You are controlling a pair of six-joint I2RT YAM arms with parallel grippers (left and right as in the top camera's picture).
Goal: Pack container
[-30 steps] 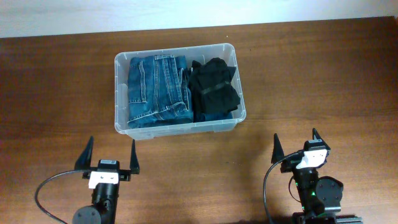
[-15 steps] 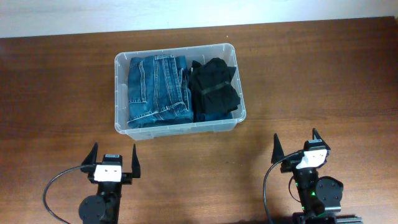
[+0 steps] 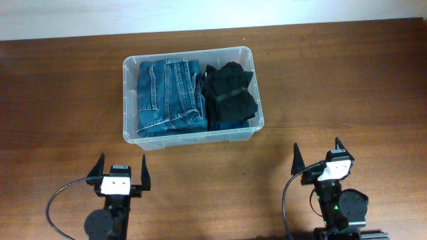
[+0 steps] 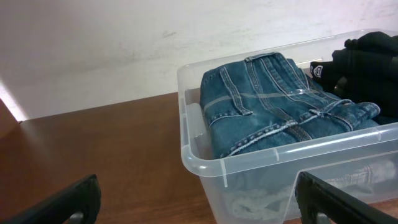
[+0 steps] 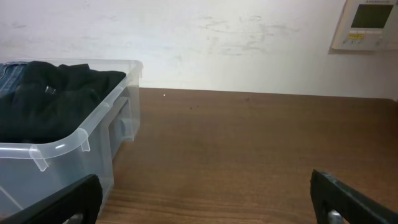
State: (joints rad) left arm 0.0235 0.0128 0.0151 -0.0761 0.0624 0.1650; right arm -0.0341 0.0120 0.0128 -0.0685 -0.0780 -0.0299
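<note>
The clear plastic container (image 3: pixel 253 80) stands on the table's far middle. Folded blue jeans (image 3: pixel 167 97) fill its left part and a folded black garment (image 3: pixel 229 93) its right part. My left gripper (image 3: pixel 122 170) is open and empty, near the front edge, below the container's left end. My right gripper (image 3: pixel 317 153) is open and empty at the front right. In the left wrist view the container (image 4: pixel 199 165) with the jeans (image 4: pixel 273 118) is close ahead. In the right wrist view the container (image 5: pixel 81 140) with the black garment (image 5: pixel 43 99) is at the left.
The brown wooden table (image 3: pixel 347 87) runs to a white wall at the back. A white wall thermostat (image 5: pixel 369 23) shows at the top right of the right wrist view.
My left arm has lowered and turned a little, its gripper still open. The right arm and the container have not moved.
</note>
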